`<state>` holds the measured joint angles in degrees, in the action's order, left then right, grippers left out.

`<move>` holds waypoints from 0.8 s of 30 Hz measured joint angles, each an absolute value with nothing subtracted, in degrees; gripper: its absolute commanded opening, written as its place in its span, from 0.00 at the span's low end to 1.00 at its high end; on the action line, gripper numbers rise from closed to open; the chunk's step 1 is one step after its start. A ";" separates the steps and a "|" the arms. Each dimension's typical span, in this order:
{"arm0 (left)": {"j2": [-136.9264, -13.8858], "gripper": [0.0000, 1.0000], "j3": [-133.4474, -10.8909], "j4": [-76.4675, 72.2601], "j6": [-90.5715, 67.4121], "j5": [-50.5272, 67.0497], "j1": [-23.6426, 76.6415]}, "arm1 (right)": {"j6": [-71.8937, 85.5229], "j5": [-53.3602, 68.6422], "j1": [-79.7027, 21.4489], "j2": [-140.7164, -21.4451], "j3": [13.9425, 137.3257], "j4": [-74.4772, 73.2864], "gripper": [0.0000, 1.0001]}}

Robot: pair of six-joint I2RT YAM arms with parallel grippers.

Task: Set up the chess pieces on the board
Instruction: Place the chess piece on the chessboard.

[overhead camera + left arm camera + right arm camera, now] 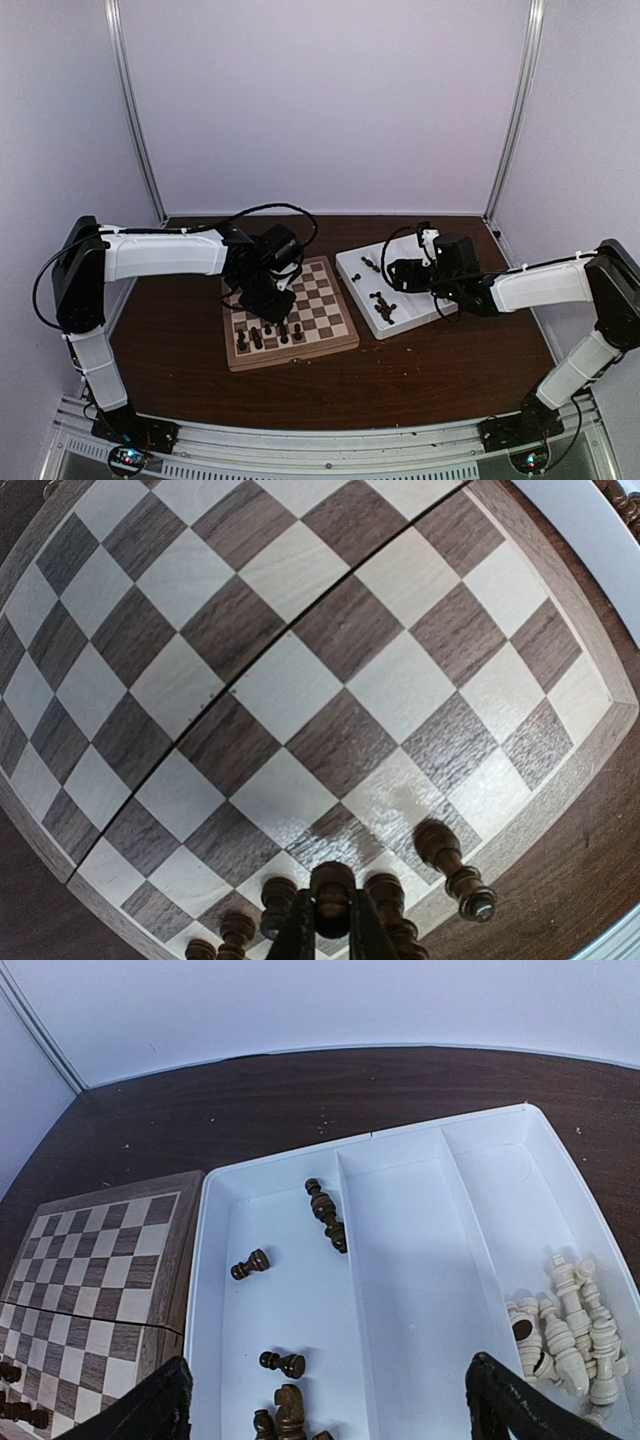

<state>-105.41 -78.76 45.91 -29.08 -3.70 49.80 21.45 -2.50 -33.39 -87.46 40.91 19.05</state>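
Clamped between the closed fingers of the left gripper [330,920] is one dark piece [332,878], upright over the near row of the board [300,680]; whether it touches the square cannot be told. More chess pieces [278,895] stand on either side of it along that edge, and a stray piece [452,865] near the corner stands upright. Most squares are bare. Just to the right of the board sits a white tray [400,1135], with loose dark pieces [283,1363] lying in its left compartment and pale pieces [565,1330] heaped in its right one. Above the tray hangs the right gripper [330,1410], jaws spread wide and holding nothing. Both rest on a dark brown table [400,380]
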 measured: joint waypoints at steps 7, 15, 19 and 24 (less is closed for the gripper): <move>-105.43 0.00 -78.74 44.82 -29.08 -2.72 49.80 | 21.43 -2.50 -33.39 -87.46 40.91 19.05 0.93; -105.43 0.00 -78.26 44.38 -29.08 -2.52 49.80 | 21.43 -2.50 -33.39 -87.46 40.91 19.05 0.93; -105.45 0.00 -77.76 44.23 -29.10 -2.48 49.80 | 21.43 -2.50 -33.39 -87.46 40.91 19.05 0.93; -105.62 0.00 -77.56 43.59 -29.10 -2.37 49.80 | 21.43 -2.50 -33.39 -87.46 40.91 19.05 0.93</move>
<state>-105.62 -77.56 43.59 -29.10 -2.37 49.80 21.43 -2.50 -33.39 -87.46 40.91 19.05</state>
